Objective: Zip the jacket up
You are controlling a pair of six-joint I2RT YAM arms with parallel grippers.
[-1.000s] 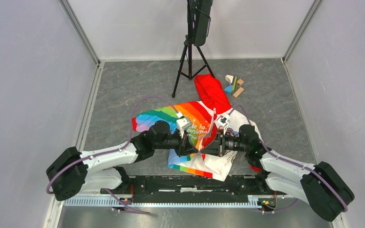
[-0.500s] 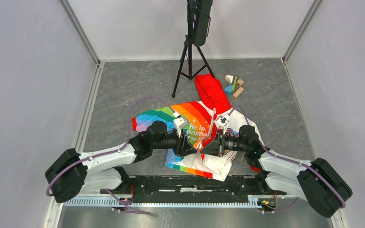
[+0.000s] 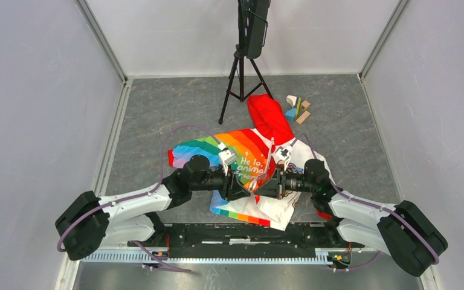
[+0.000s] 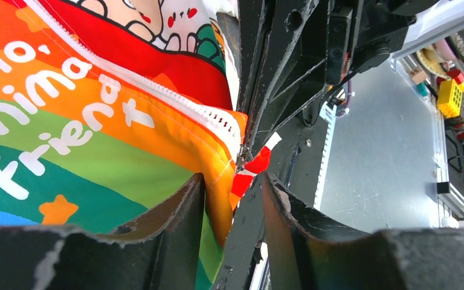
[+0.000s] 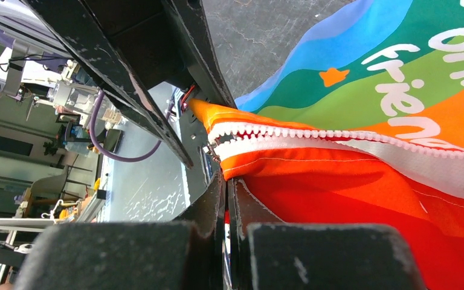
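right pincer (image 5: pixel 226 184), black and two-fingered, is pressed together on the small child's hooded jacket (image 5: pixel 368 199), nipping the orange fabric just under the bottom end of the white toothed zipper (image 5: pixel 314 136); from my right wrist i see the two zipper tapes lying side by side and running off to the right; whether they are joined there i cannot tell; my left pincer (image 4: pixel 232 179), the same black kind, stands with its fingers (image 4: pixel 178 208) apart; the orange lower corner of the rainbow-striped half hangs between them, touching the finger on the left of that view, with a small red tag (image 4: pixel 255 164) just beside the corner; the cloth is not squeezed there; white lettering crosses the rainbow stripes, and the half with cartoon animals shows beyond the zipper; from above, my two pincers meet nearly tip to tip over the lower front of the jacket, which lies spread near the middle of the grey marbled table (image 3: pixel 157 109); its red hood (image 3: pixel 269 118) points away from me; the rainbow half lies on my left, the white half on my right, partly under my right arm; a few small wooden blocks (image 3: pixel 297 109) sit near the hood; a black tripod (image 3: pixel 240 66) stands at the far side
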